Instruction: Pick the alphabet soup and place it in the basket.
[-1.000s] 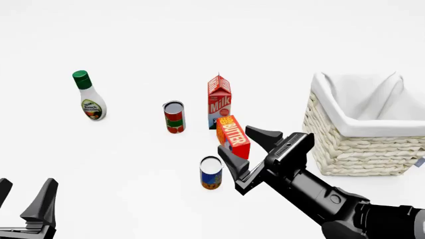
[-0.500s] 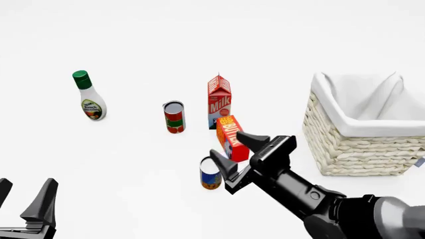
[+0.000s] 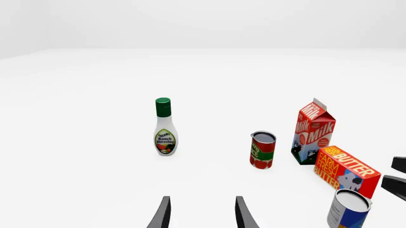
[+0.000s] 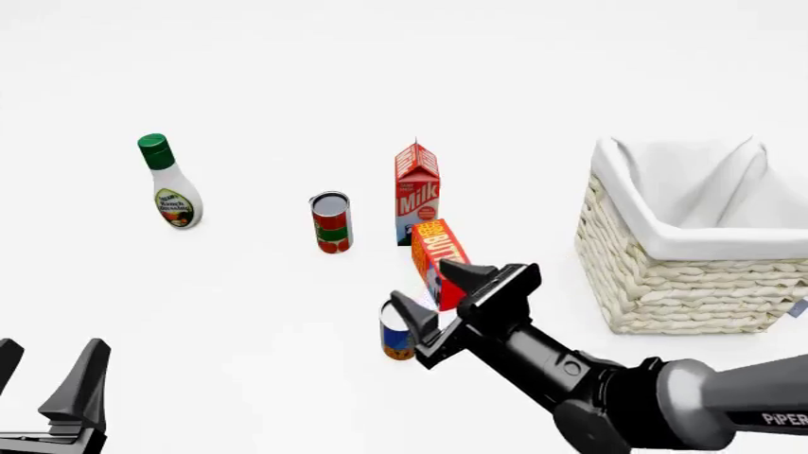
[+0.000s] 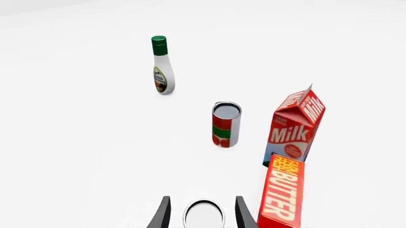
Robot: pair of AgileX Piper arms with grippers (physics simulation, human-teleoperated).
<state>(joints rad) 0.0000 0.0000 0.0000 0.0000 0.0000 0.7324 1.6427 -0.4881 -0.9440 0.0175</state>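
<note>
Front view: right tool [image 4: 436, 296] open, not yet around alphabet soup [image 4: 396, 333]; carton [image 4: 417, 192] reads "Milk".

alphabet soup [image 4: 396, 334] nearest, butter box [image 4: 438, 258] behind, milk carton [image 4: 417, 192] farther, basket [image 4: 688, 274] right

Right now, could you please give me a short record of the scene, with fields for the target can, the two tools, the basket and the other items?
target: alphabet soup, upright on the table, in front of the butter box
right tool: open, fingers not yet around the can top, not closed
left tool: open, near table edge, holding nothing
basket: on the right, no can visible inside
other items: milk carton, red-and-green can, ranch dressing bottle, all upright
</note>
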